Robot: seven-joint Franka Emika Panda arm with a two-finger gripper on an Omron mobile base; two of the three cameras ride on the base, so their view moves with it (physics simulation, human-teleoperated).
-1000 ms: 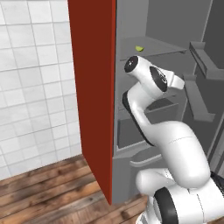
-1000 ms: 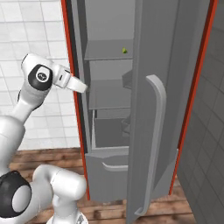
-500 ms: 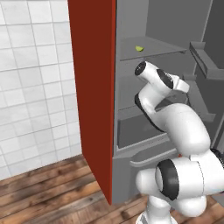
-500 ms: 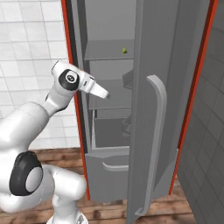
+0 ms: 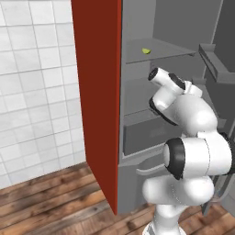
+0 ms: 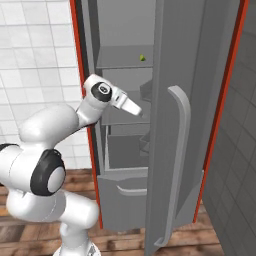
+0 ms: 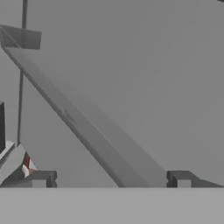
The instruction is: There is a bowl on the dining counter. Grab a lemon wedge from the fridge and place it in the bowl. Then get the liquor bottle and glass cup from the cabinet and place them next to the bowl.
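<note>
The fridge [image 6: 125,30] stands open, its grey door [image 6: 195,75] swung out to the right. On its upper shelf [image 5: 158,54] lies the lemon wedge [image 5: 146,51], small and yellow-green, also seen from the right base view [image 6: 142,58]. My gripper [image 6: 138,111] reaches into the fridge at the level of the shelf below, lower than the wedge. In the hand view my gripper [image 7: 110,179] is open with nothing between its fingertips [image 7: 40,179], and a grey shelf edge [image 7: 83,127] runs slantwise in front of it. The bowl, dining counter, cabinet, liquor bottle and glass cup are out of view.
A red panel [image 5: 96,92] frames the fridge on the left, next to a white tiled wall [image 5: 32,87]. The door's long bar handle [image 6: 176,165] and its inner racks [image 5: 215,64] stand close on the right. A grey drawer [image 6: 125,152] sits low inside. Wooden floor [image 5: 46,206] lies below.
The arm has swung forward and lower, carrying the hand from beside the red panel into the fridge opening. The gripper has stayed open. The lemon wedge has not moved.
</note>
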